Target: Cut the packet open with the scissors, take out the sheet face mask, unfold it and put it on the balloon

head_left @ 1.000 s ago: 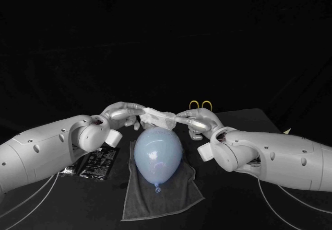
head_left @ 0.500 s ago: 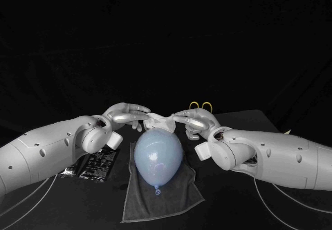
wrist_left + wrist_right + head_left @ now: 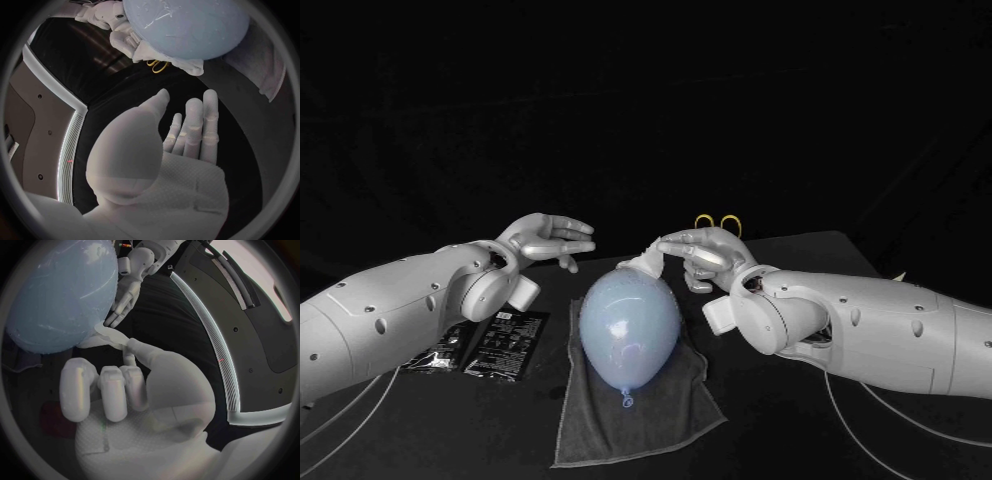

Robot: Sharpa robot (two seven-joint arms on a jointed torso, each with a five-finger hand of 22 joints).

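Head view: mask point(image 3: 645, 265) out of packet point(image 3: 502, 343)

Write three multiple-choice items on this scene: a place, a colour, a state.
1. The balloon lies on: A a tray; B a grey towel; C a plate.
2. The handles of the scissors are: A yellow; B red; C black.
3. The right hand: A rests flat; B holds the scissors; C pinches the sheet face mask.
Key: B, the towel spreads beneath it; A, yellow loops show behind the right hand; C, its fingertips grip the white mask at the balloon's far end.
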